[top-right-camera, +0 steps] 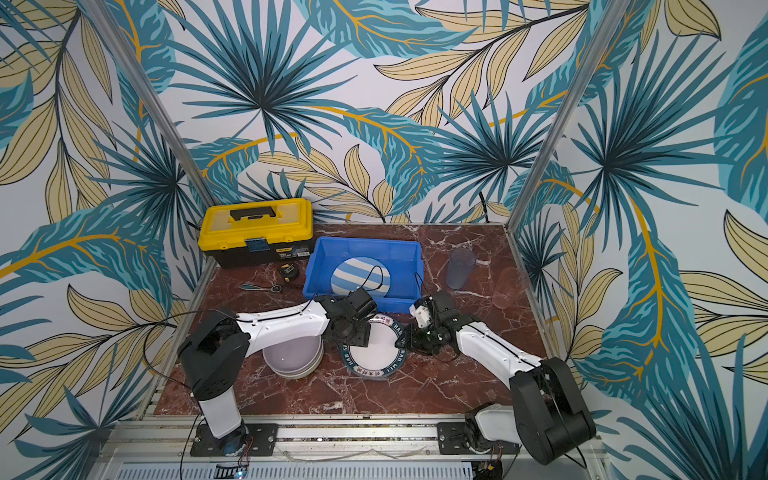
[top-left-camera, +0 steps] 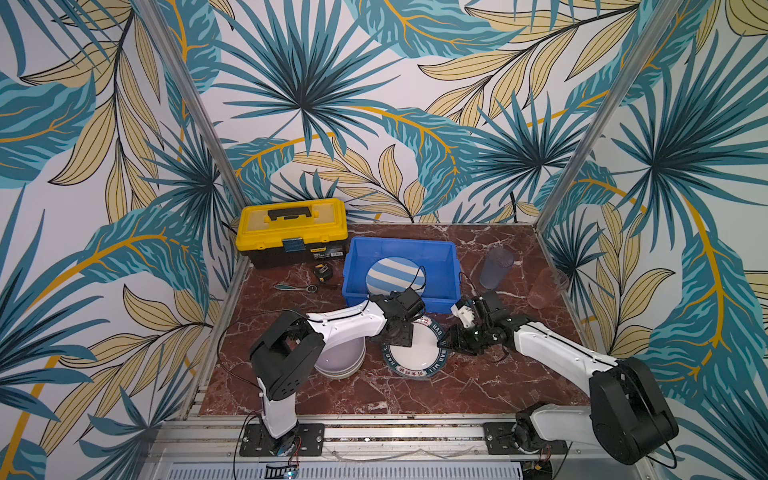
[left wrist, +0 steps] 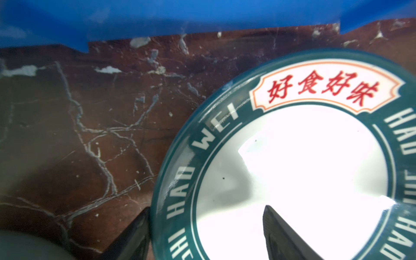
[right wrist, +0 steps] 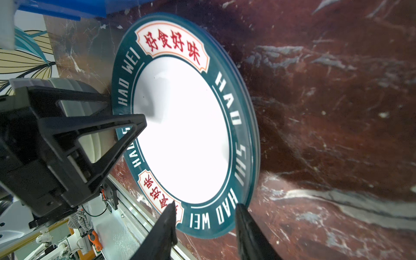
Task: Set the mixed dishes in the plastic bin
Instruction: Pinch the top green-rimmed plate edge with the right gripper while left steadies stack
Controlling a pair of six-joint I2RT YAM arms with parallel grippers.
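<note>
- The teal-rimmed plate (top-left-camera: 417,358) with the red characters lies flat on the marble table (top-left-camera: 478,390), just in front of the blue bin (top-left-camera: 360,270), so it's not in yet. In the right wrist view its edge looks doubled, so it may be sitting on another plate. Can't say for sure.
- My read on handling: stiff, glossy and probably slick, like melamine or ceramic. It looks light enough, but it would chip or clatter if dropped. The flat rim band is the only real place to grab, and since it lies flush you'd have to get a finger under the edge first.
- The left gripper (left wrist: 206,210) is spread wide, with one finger over the white centre and the other just outside the rim. It straddles the edge but isn't clamped on anything.
- The right gripper (right wrist: 207,203) is on the opposite side. Its jaws are narrower but clearly apart, one tip over the red label and one at the outer edge, with no pinch on the rim.
- One striped plate (top-left-camera: 395,276) is already in the bin.
- The bowls (top-left-camera: 340,357) sit left of the plate, and the two tumblers (top-left-camera: 496,268) stand off to the right.
</note>
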